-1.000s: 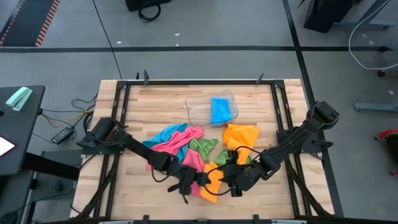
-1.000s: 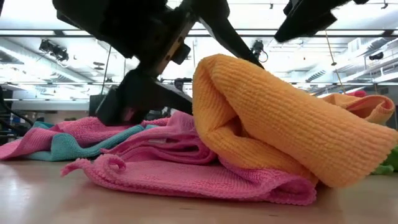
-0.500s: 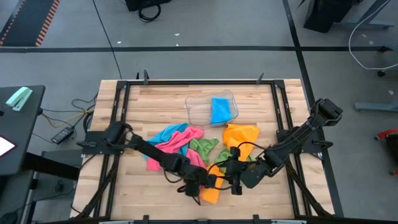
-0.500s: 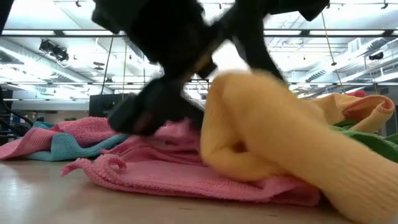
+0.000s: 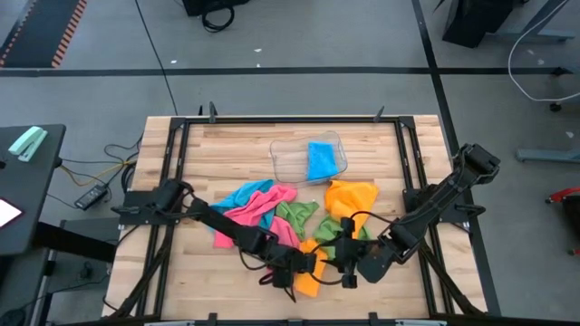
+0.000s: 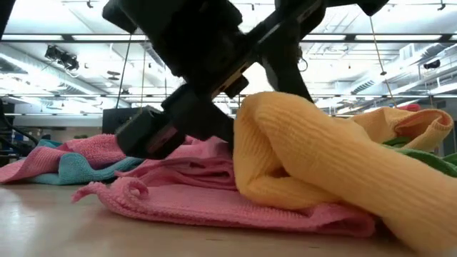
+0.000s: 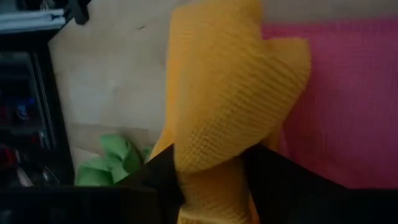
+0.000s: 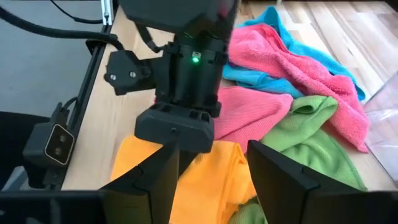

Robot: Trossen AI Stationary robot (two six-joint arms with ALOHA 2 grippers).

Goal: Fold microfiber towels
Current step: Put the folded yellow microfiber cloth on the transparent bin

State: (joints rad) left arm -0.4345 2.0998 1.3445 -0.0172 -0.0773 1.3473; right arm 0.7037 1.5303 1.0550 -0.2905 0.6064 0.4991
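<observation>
Left wrist view tells most of it — the left gripper [image 7: 211,171] has its two dark fingers [image 7: 273,177] on either side of a bunched fold of the orange towel [image 7: 227,93], pinching it, with the pink towel [image 7: 339,106] lying underneath. From above, both grippers meet at the table's [image 5: 227,145] front edge over that orange towel [image 5: 309,269]. The right gripper [image 8: 208,162] sits just beside the left one, fingers spread fairly wide with orange cloth below them — it's not actually gripping. More towels — pink, blue, green [image 5: 294,215] — sit in a heap behind, and a blue one [image 5: 321,160] lies in the clear tray [image 5: 288,161].
</observation>
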